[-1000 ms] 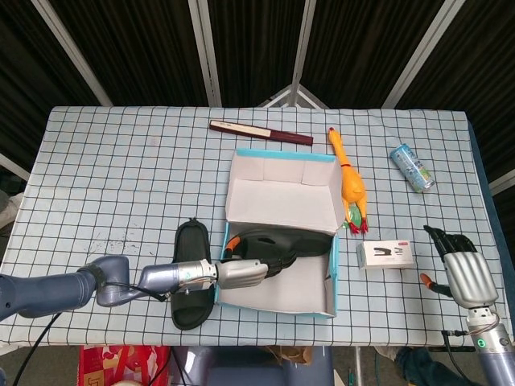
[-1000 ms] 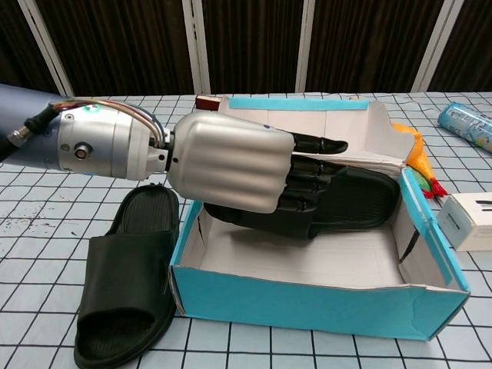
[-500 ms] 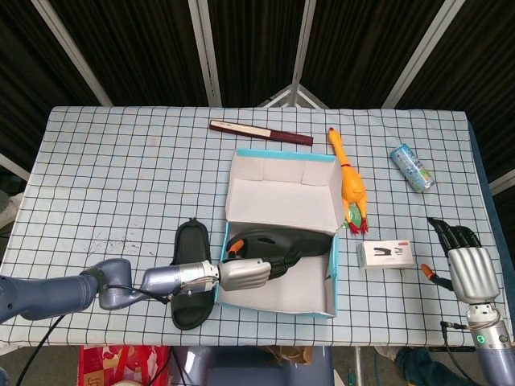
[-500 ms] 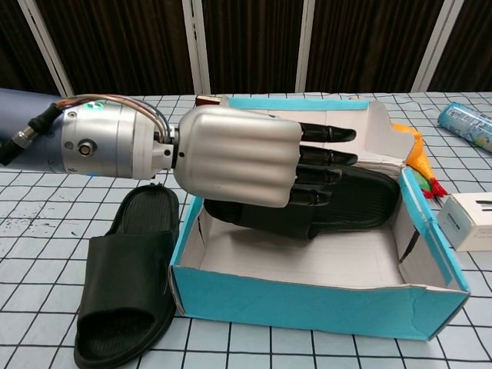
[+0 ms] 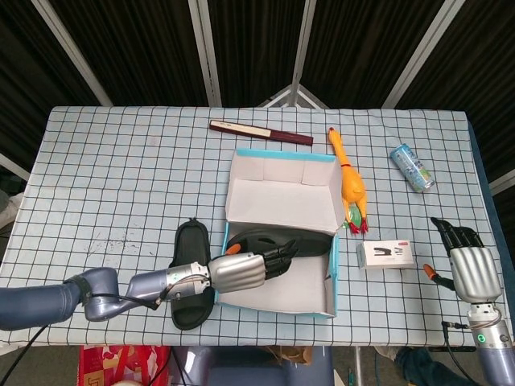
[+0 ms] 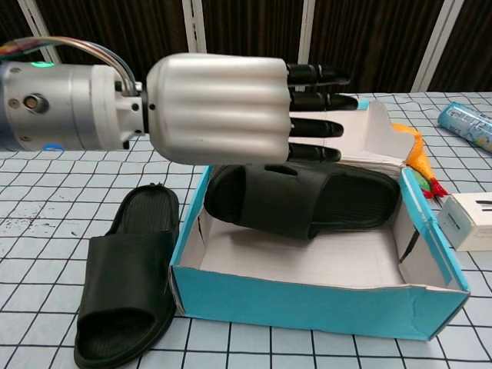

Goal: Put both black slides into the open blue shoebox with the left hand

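Observation:
One black slide point(image 6: 304, 197) lies inside the open blue shoebox point(image 6: 323, 306), leaning across its back part; in the head view that slide point(image 5: 278, 239) shows under the raised lid point(image 5: 282, 195). My left hand point(image 6: 231, 108) hovers above it, open, fingers straight and apart, holding nothing; the head view shows the hand point(image 5: 245, 270) over the box's left edge. The second black slide point(image 6: 127, 280) lies flat on the table just left of the box, also seen as a slide point(image 5: 191, 275) from above. My right hand point(image 5: 469, 265) hovers open at the table's right edge.
A white stapler box point(image 5: 386, 254) sits right of the shoebox, a yellow rubber chicken point(image 5: 349, 184) beside the lid, a drinks can point(image 5: 412, 167) further right, and a dark folded fan point(image 5: 260, 133) behind the box. The checked tablecloth point(image 5: 121, 177) covers the table.
My left hand let go of the slide, opened its fingers and rose above the box. The slide now rests in the box. The right hand barely moved.

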